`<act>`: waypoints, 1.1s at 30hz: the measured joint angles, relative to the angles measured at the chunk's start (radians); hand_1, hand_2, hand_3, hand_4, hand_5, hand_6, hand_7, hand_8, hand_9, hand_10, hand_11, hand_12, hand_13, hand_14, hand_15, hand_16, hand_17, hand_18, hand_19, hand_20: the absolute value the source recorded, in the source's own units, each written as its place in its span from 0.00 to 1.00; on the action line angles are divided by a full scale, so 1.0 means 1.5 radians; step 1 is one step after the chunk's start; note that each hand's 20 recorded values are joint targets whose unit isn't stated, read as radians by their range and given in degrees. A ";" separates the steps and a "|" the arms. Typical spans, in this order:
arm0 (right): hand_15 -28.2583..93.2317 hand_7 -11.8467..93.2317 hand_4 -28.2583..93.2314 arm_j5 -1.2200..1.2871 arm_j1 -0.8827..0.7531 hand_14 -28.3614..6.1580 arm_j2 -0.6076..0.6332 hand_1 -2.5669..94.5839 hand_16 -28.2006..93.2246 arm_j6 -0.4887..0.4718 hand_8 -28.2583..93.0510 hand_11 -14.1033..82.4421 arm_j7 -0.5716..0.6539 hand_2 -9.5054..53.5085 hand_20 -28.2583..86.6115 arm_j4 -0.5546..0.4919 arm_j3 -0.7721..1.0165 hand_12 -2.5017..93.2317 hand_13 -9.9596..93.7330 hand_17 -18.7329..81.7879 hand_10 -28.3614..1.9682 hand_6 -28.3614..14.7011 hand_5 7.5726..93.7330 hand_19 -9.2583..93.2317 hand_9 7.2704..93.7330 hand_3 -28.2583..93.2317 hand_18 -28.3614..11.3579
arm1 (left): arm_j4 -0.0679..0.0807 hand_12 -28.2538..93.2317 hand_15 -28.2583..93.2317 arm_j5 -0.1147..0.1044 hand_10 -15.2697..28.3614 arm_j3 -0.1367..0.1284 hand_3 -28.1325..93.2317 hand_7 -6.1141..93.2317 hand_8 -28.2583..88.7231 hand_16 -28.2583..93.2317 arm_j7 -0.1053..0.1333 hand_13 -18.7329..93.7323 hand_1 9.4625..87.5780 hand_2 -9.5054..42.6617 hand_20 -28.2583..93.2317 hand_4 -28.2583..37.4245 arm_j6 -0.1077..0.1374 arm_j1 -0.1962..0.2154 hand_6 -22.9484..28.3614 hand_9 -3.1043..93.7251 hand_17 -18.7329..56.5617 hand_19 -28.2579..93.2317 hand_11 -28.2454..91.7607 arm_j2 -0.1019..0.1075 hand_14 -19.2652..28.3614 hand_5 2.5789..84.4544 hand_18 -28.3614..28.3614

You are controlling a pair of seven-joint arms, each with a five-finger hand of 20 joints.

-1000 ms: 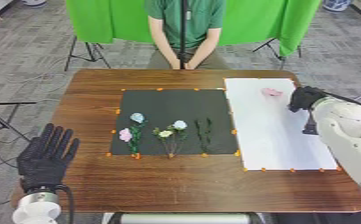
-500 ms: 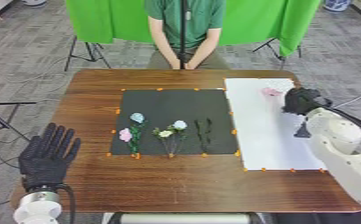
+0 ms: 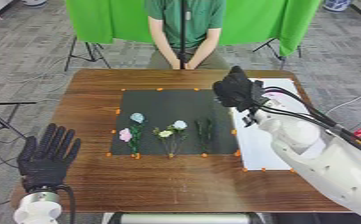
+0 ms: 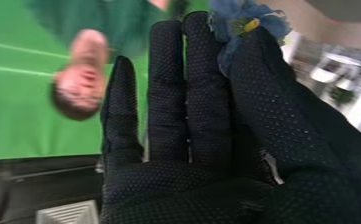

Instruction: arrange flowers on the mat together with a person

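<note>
Over the boundary between the black mat (image 3: 159, 102) and the white sheet (image 3: 256, 145) is my right hand (image 3: 239, 92). In the right wrist view, my right hand (image 4: 203, 135) pinches a blue flower (image 4: 247, 22) between thumb and finger, petals at the fingertips. On the black mat lie a pale blue flower (image 3: 137, 117), a pink flower (image 3: 125, 134), a yellowish flower (image 3: 165, 134), a white flower (image 3: 179, 125) and dark green stems (image 3: 203, 132). A pink flower (image 3: 274, 95) on the white sheet is partly hidden by cables. My left hand (image 3: 43, 165) is open at the table's left edge.
Orange tabs (image 3: 137, 156) line the edges of the mat and sheet. The brown table (image 3: 159, 185) extends in front of them. My right forearm (image 3: 296, 137) and its cables pass over the white sheet.
My right hand has moved left from the white sheet's right edge to the black mat's right side, its arm swinging over the sheet. The left hand has stayed still.
</note>
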 measured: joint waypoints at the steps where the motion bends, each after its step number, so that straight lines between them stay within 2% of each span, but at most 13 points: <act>1: 0.42 0.59 0.00 0.004 0.006 0.68 -0.013 0.59 0.49 -0.003 0.16 0.25 0.000 0.10 0.41 0.003 -0.008 0.34 0.66 0.37 0.75 0.77 0.65 0.53 0.78 0.77 0.32 | 0.000 0.28 0.46 0.000 0.64 0.000 0.84 0.24 0.14 0.17 -0.001 0.43 0.19 0.53 0.32 0.00 0.000 0.000 0.60 0.44 0.15 0.56 0.40 0.000 0.71 0.51 0.78; 8: 0.41 0.59 0.00 0.023 0.011 0.67 -0.074 0.59 0.48 -0.027 0.16 0.25 0.007 0.10 0.41 0.023 -0.038 0.33 0.66 0.37 0.74 0.77 0.65 0.53 0.78 0.77 0.32 | 0.000 0.28 0.46 -0.002 0.63 0.001 0.83 0.24 0.14 0.17 -0.003 0.43 0.18 0.54 0.32 0.00 0.000 0.000 0.60 0.44 0.15 0.56 0.40 0.000 0.71 0.51 0.78; 15: 0.42 0.59 0.00 0.012 0.003 0.66 -0.083 0.60 0.47 -0.034 0.16 0.25 0.024 0.10 0.41 0.043 -0.065 0.33 0.66 0.36 0.74 0.76 0.65 0.53 0.77 0.77 0.31 | 0.000 0.28 0.46 -0.001 0.64 0.001 0.83 0.24 0.14 0.17 -0.012 0.43 0.19 0.53 0.32 0.00 0.000 -0.001 0.60 0.44 0.15 0.56 0.40 0.000 0.71 0.51 0.78; 21: 0.41 0.59 0.00 0.007 -0.010 0.65 -0.084 0.60 0.46 -0.038 0.16 0.25 0.035 0.10 0.41 0.055 -0.065 0.33 0.65 0.36 0.74 0.76 0.65 0.51 0.77 0.77 0.31 | 0.000 0.28 0.46 -0.002 0.63 0.001 0.84 0.24 0.14 0.17 -0.013 0.43 0.19 0.52 0.32 0.00 0.001 -0.001 0.60 0.44 0.15 0.56 0.40 0.000 0.71 0.51 0.78; 33: 0.43 0.48 0.00 0.014 -0.036 0.63 -0.083 0.57 0.43 -0.051 0.13 0.31 0.058 0.05 0.40 0.051 -0.054 0.26 0.63 0.34 0.70 0.74 0.58 0.52 0.69 0.82 0.30 | 0.001 0.28 0.47 -0.002 0.63 0.001 0.85 0.25 0.14 0.17 -0.020 0.43 0.20 0.51 0.32 0.00 0.003 -0.003 0.60 0.43 0.15 0.57 0.41 0.000 0.71 0.49 0.78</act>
